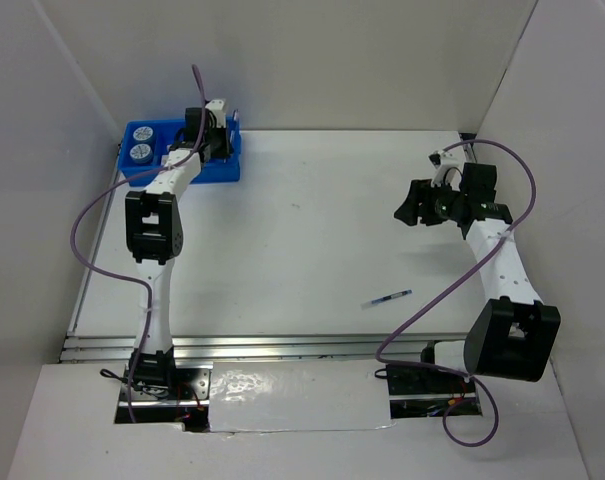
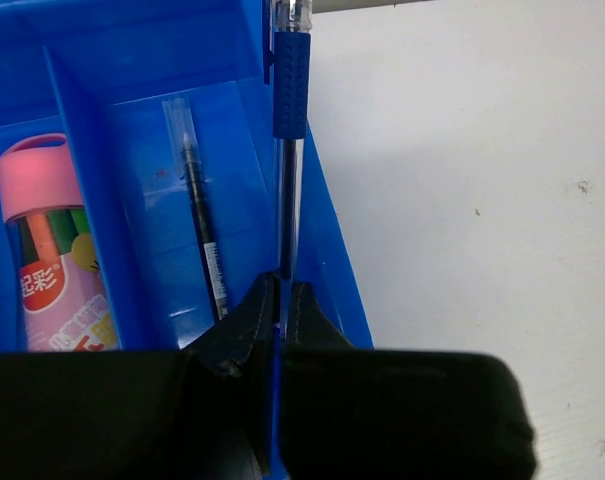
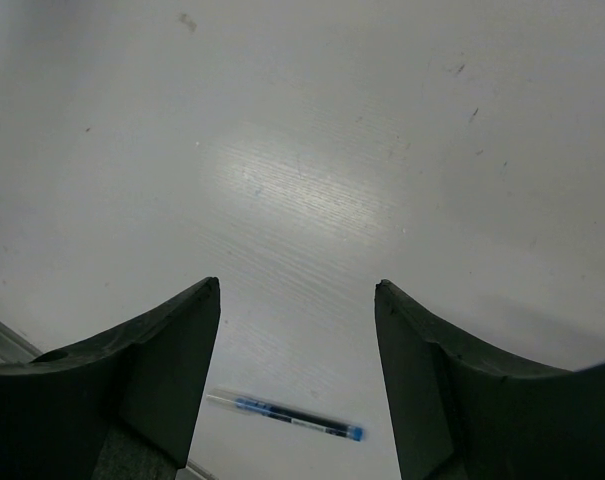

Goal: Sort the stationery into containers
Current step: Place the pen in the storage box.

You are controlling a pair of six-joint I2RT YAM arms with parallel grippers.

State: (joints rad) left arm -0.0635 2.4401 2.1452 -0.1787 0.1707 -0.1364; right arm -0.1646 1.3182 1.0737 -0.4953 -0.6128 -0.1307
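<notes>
The bright blue tray [image 1: 222,172] stands at the far left of the table. My left gripper [image 2: 282,290] is shut on a clear pen with a blue grip [image 2: 291,90], held over the tray's right wall [image 2: 332,240]. In the tray lie a thin dark pen [image 2: 202,235] and a pink tube [image 2: 52,250]. Two blue tape rolls [image 1: 142,142] sit in the tray's left part. My right gripper [image 3: 297,290] is open and empty, high above the table at the right [image 1: 422,205]. A thin blue pen [image 1: 386,298] lies on the table; it also shows in the right wrist view [image 3: 287,416].
White walls close in the table on the left, back and right. A metal rail [image 1: 282,345] runs along the near edge. Purple cables hang from both arms.
</notes>
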